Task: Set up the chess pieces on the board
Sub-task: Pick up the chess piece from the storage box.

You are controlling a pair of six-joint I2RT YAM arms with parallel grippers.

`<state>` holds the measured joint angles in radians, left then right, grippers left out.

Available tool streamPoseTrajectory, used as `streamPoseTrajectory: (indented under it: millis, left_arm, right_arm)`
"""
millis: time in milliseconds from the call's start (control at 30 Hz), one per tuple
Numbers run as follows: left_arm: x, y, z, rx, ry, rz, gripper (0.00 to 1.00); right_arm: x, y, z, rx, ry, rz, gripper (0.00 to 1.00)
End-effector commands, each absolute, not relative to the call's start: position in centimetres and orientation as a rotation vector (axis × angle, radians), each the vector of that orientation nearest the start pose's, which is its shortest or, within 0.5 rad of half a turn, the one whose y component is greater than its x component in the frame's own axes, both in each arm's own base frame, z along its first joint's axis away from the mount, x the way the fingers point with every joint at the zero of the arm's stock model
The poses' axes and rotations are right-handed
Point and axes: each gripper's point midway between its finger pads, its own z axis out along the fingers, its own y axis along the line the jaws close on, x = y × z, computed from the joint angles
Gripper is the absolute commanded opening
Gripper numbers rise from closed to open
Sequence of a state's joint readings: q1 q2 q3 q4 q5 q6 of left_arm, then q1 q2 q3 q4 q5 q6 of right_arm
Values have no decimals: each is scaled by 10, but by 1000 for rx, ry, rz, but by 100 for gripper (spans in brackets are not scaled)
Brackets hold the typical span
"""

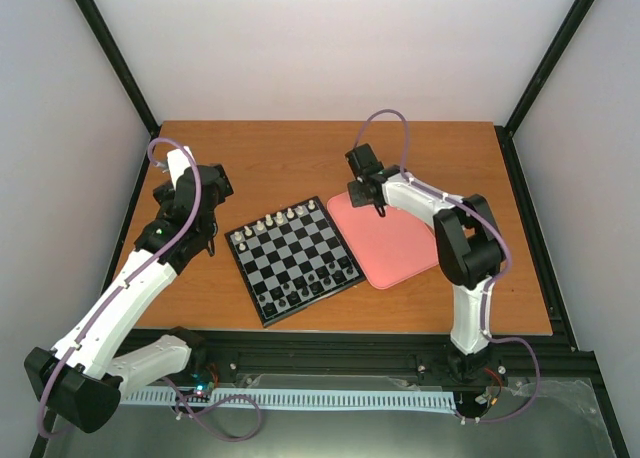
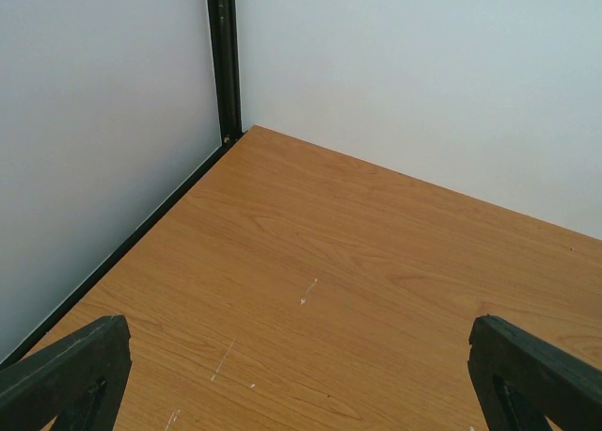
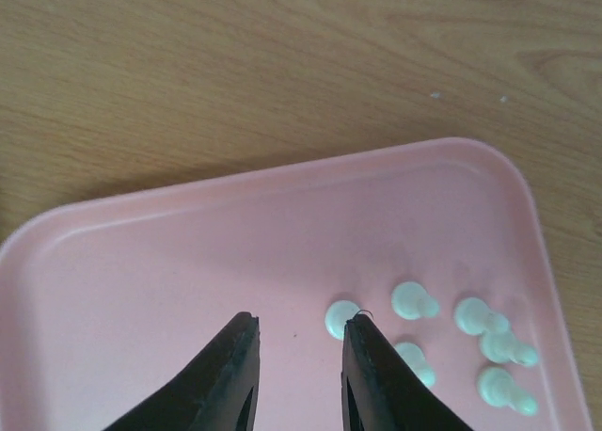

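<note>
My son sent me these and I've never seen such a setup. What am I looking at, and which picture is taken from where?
Two robot arms are bolted to a table. One picture looks down from above; the other two come from a camera on each wrist. On the table lie a chessboard, with cream pieces along its far edge and dark pieces nearer the arms, and a pink tray holding more cream pieces. The left gripper is open over bare wood. The right gripper, open, hovers over the tray beside one piece. Neither holds anything.
</note>
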<state>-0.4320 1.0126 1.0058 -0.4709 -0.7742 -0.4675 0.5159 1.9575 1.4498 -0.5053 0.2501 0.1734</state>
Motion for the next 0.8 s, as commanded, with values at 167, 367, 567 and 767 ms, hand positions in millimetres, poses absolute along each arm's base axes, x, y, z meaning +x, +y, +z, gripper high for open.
streamPoseTrajectory:
  millis: [167, 367, 567, 767]
  left_arm:
    - [323, -12, 325, -532, 1792, 168, 100]
    - [326, -13, 322, -530, 1798, 173, 100]
    - [325, -13, 322, -531, 1798, 179, 100]
    - [326, -13, 321, -532, 1800, 184, 100]
  right_arm:
    - [459, 186, 54, -292, 2586, -112, 27]
    - [459, 184, 48, -293, 2596, -108, 27]
    - [463, 184, 39, -298, 2610, -104, 27]
    - [466, 181, 35, -292, 2620, -95, 26]
